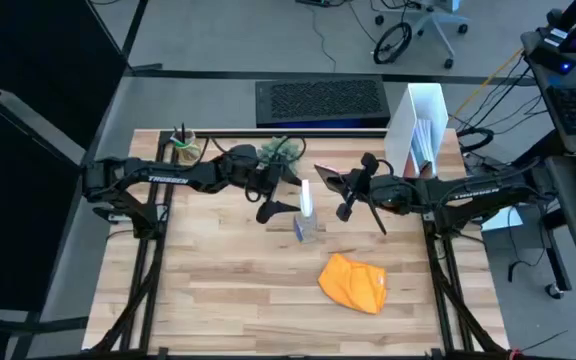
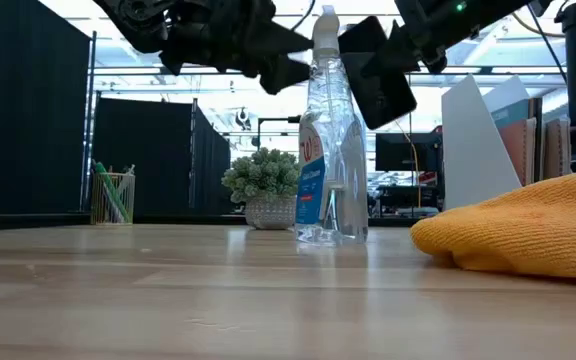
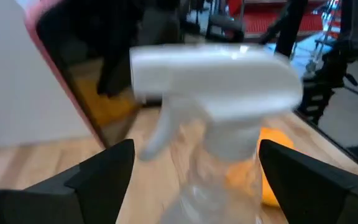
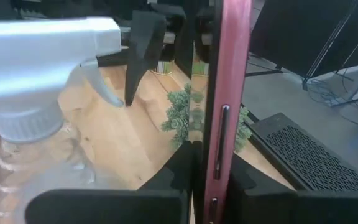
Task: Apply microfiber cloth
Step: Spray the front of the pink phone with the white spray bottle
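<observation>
The orange-yellow microfiber cloth [image 1: 353, 283] [image 2: 528, 232] lies bunched on the wooden table, near the front right, and no gripper touches it. A clear spray bottle [image 1: 306, 215] [image 2: 330, 140] stands upright on its base at the table's middle. My left gripper [image 1: 278, 197] [image 3: 197, 177] is open at the height of the bottle's white spray head [image 3: 219, 81]. Its fingers stand to either side of the head and I see no touch. My right gripper [image 1: 350, 190] [image 4: 213, 183] is shut on a black smartphone in a red case [image 1: 328, 178] [image 2: 383, 85], raised beside the bottle. My right gripper pinches the smartphone between its two fingers, one on each flat face, near one end [image 4: 219, 155]. The fingers come level from the table's right side. The phone is lifted clear of the table, on edge and tilted, close to the spray head.
Along the far edge stand a mesh pen cup [image 1: 183, 147], a small potted plant [image 1: 280, 150] and a white file holder [image 1: 420, 125]. A black keyboard [image 1: 320, 100] lies beyond the table. Bare wood lies at the near left [image 1: 218, 290].
</observation>
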